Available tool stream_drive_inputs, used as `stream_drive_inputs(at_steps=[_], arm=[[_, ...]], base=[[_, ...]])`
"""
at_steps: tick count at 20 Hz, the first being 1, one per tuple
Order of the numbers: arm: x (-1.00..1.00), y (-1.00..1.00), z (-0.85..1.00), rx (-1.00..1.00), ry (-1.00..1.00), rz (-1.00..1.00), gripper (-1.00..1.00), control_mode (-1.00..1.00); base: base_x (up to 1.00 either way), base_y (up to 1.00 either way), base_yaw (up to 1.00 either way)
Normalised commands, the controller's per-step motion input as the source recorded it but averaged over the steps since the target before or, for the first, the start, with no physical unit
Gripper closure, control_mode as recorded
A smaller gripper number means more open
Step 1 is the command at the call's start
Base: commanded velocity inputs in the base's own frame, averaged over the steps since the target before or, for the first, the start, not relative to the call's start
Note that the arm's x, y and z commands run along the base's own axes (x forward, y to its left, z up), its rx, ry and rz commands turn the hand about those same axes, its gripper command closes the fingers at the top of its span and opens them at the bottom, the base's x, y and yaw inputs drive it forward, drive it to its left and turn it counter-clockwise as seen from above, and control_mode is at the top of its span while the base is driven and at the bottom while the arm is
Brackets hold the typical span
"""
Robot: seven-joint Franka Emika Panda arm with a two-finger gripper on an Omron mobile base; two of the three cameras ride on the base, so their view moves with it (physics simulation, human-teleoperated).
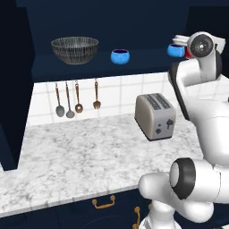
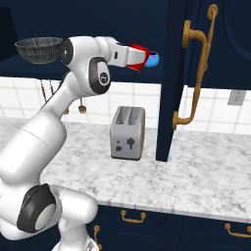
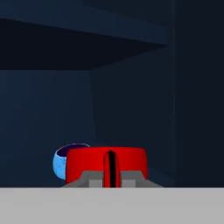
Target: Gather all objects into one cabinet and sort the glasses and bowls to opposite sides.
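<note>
Gripper clamped on the glossy red mug, inside the navy upper cabinet at its right end, beside a squat blue cup. Placing step. Next: lower to shelf, release, away from the grey striped bowl on the left.

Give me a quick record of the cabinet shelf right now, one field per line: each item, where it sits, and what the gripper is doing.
shelf: dark navy cabinet shelf
bowl: grey striped bowl, left end of shelf
middle cup: blue cup, alone, mid-shelf
right cup: second blue cup, right end, just past the mug
mug: red mug, at right end of shelf
gripper: gripper shut on the red mug
counter: toaster on the marble top
</note>
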Motion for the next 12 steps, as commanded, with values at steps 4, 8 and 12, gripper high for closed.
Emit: stream_drive_inputs(at_steps=[4,8,12], arm=[[0.28,-0.38,-0.08,0.0,0.0,0.01,1.0,-1.0],[0.15,-0.14,-0.34,0.0,-0.01,0.05,1.0,-1.0],[0.28,-0.13,-0.16,0.0,-0.02,0.07,1.0,-1.0]], base=[[0.0,0.0,0.0],[0.0,0.0,0.0],[0.0,0.0,0.0]])
